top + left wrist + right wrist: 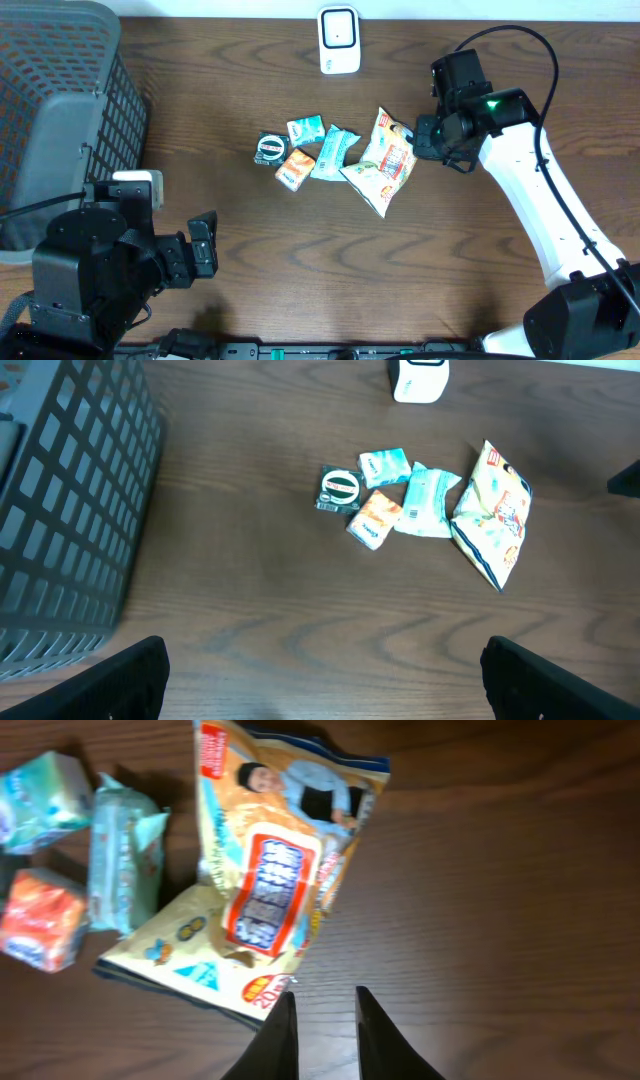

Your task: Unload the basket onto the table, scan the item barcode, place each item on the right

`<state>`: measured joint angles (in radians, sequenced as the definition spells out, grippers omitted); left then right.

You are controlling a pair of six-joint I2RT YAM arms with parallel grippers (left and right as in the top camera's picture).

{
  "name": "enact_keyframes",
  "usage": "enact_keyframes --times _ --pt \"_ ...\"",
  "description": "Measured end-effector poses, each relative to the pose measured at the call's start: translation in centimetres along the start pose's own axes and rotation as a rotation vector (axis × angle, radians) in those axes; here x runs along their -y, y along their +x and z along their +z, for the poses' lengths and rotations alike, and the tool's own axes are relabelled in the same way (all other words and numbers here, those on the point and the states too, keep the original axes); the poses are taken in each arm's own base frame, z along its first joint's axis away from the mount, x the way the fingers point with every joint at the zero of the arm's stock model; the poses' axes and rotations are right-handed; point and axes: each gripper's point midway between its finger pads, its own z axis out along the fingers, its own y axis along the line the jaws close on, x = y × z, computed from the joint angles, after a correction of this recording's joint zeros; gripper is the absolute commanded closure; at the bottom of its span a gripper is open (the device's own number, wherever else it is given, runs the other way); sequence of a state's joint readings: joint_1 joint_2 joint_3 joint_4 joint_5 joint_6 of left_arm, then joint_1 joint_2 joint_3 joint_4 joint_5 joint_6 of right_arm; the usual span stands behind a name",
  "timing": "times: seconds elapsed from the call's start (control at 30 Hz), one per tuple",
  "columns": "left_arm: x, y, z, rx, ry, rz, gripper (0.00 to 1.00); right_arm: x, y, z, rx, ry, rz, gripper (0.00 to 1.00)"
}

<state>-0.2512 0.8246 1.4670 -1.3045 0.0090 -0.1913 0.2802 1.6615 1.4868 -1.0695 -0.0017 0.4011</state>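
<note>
A large orange-and-white snack bag (385, 160) (492, 510) (265, 880) lies flat on the wooden table, beside several small packets. My right gripper (422, 140) (325, 992) hovers just past the bag's right edge. Its jaws stand a narrow gap apart, with only bare table between them. A white barcode scanner (339, 40) (420, 378) stands at the far edge of the table. At the near left, well away from the items, my left gripper (205, 245) (322, 652) is wide open and holds nothing.
Left of the bag lie a pale teal wipes pack (333, 152), an orange packet (294, 168), a small teal packet (305, 128) and a dark green round-labelled packet (270, 148). A dark mesh basket (60, 100) (60, 510) fills the far left.
</note>
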Motion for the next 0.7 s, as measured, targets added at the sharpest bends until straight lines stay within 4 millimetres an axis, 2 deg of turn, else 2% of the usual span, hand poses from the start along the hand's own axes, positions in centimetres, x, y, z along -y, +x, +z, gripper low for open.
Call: enact_keyframes --times 0.1,0.13,0.2,0.23,0.27,0.37,0.43,0.47,0.6,0.7 --pt "0.0 0.0 0.0 0.000 0.000 0.000 0.02 -0.8 -0.1 0.0 -0.001 -0.046 -0.002 0.69" --pt "0.0 0.0 0.0 0.000 0.000 0.000 0.02 -1.1 -0.1 0.0 -0.003 -0.060 -0.002 0.61" --pt "0.0 0.0 0.0 0.000 0.000 0.000 0.02 -1.7 -0.1 -0.1 -0.005 -0.094 -0.003 0.32" --pt "0.0 0.0 0.0 0.000 0.000 0.000 0.02 -2.0 -0.2 -0.1 -0.004 -0.108 -0.007 0.28" --pt "0.0 0.0 0.0 0.000 0.000 0.000 0.02 -2.3 -0.2 -0.1 -0.005 -0.125 -0.010 0.29" --pt "0.0 0.0 0.0 0.000 0.000 0.000 0.02 -3.1 -0.3 -0.3 -0.007 -0.173 -0.018 0.50" --pt "0.0 0.0 0.0 0.000 0.000 0.000 0.02 -3.6 -0.2 -0.4 -0.011 -0.201 -0.018 0.53" --pt "0.0 0.0 0.0 0.000 0.000 0.000 0.02 -3.7 -0.2 -0.4 -0.013 -0.208 -0.018 0.51" --pt "0.0 0.0 0.0 0.000 0.000 0.000 0.02 -4.1 -0.1 -0.5 -0.021 -0.227 -0.018 0.34" --pt "0.0 0.0 0.0 0.000 0.000 0.000 0.02 -4.7 0.0 -0.5 -0.017 -0.238 -0.033 0.32"
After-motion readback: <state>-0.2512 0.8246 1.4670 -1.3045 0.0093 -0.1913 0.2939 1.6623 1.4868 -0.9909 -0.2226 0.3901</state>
